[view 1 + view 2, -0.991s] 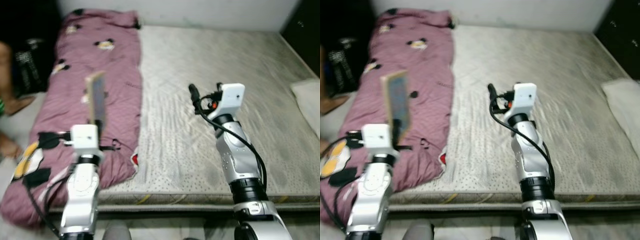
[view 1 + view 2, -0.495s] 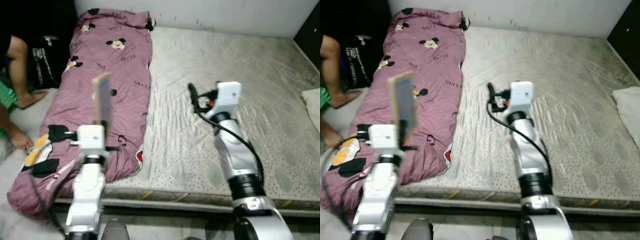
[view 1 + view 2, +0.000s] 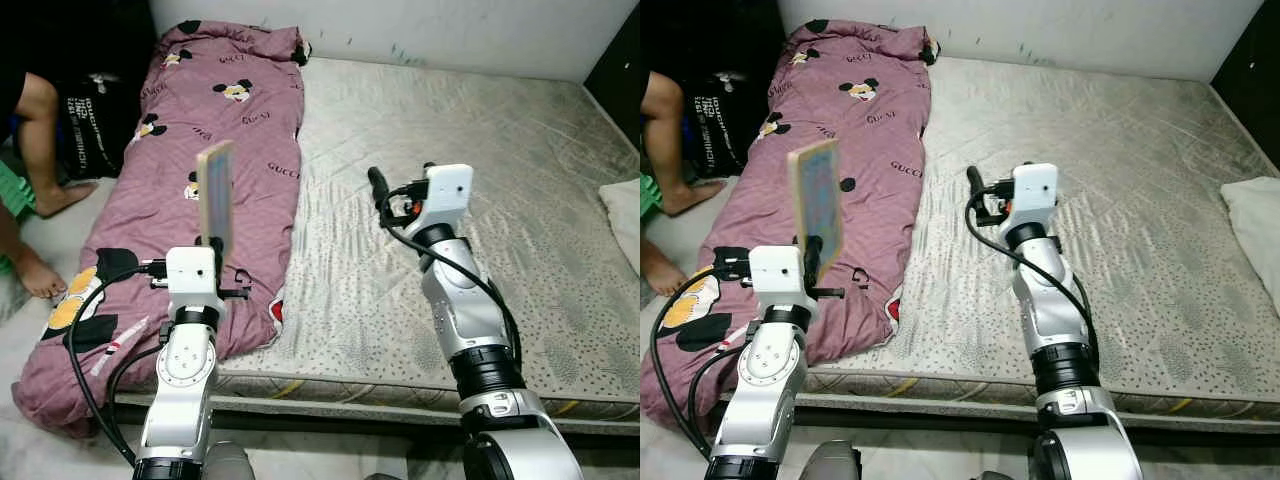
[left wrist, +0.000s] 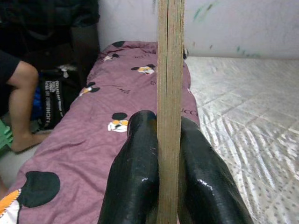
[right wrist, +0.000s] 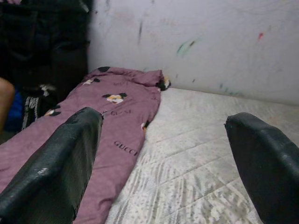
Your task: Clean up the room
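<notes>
My left gripper [image 3: 213, 248] is shut on a thin flat panel [image 3: 215, 188] with pale wooden edges and a bluish face, held upright over the pink blanket. The left wrist view looks at the panel [image 4: 170, 84] edge-on, with a black finger [image 4: 138, 158] pressed on each side. My right gripper [image 3: 400, 186] hovers above the middle of the mattress [image 3: 470, 150]. It is open: in the right wrist view its two fingers [image 5: 65, 158] stand wide apart with nothing between them.
A pink Mickey-print blanket [image 3: 215, 110] lies along the mattress's left side and hangs over its front corner. A person's bare legs [image 3: 35, 150] and a black bag [image 3: 95, 115] are on the floor at left. A white pillow [image 3: 625, 215] lies at the right edge.
The whole picture has shifted and sharpened, so the camera moved; the person's legs are still in view at left. Both arms keep much the same pose, the panel still held.
</notes>
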